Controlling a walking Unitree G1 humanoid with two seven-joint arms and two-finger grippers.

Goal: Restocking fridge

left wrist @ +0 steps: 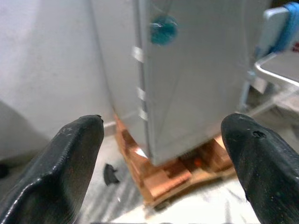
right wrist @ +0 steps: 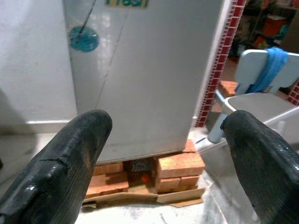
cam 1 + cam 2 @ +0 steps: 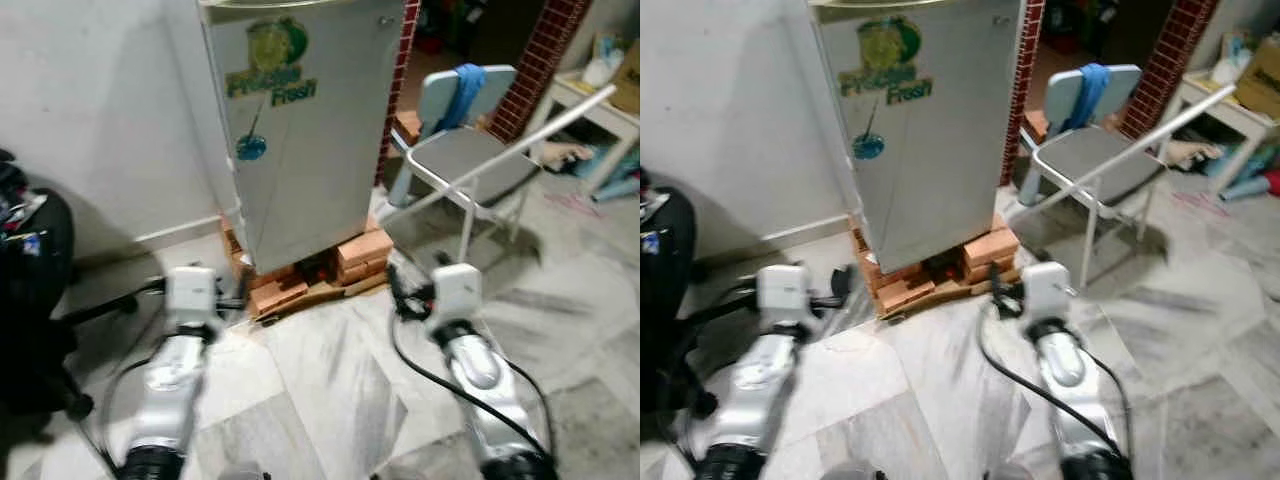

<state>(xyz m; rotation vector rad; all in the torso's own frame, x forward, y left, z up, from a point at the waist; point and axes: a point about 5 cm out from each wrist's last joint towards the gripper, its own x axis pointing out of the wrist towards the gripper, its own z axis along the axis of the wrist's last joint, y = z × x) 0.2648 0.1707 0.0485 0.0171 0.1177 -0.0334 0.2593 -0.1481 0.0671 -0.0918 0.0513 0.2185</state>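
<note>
Left eye view: A silver fridge (image 3: 300,120) is seen standing upright against the white wall (image 3: 90,110), raised on a stack of bricks (image 3: 310,275) on the marble floor (image 3: 330,380). Its door is closed, and a green sticker (image 3: 272,60) is carried on the door face. Both arms are extended forward and low. The left end effector (image 3: 222,303) is placed just before the fridge's lower left corner; the right end effector (image 3: 400,292) is placed near the bricks at the lower right corner. A folding chair (image 3: 465,150) with a blue cloth (image 3: 462,90) over its back is located to the right of the fridge.

Right eye view: The same layout is shown. The fridge lies straight ahead of both end effectors, with its long axis vertical. The left arm is judged nearer to the door's left edge.

Left wrist view: The two black fingers (image 1: 60,168) are spread wide apart and nothing is held. The fridge's corner edge is framed between them, well apart from the tips.

Right wrist view: The fingers (image 2: 70,163) are likewise parted and empty. The door face and bricks are framed ahead.

No goods for stocking can be made out. The door is judged to require opening first, so the side of its free edge must be confirmed.
</note>
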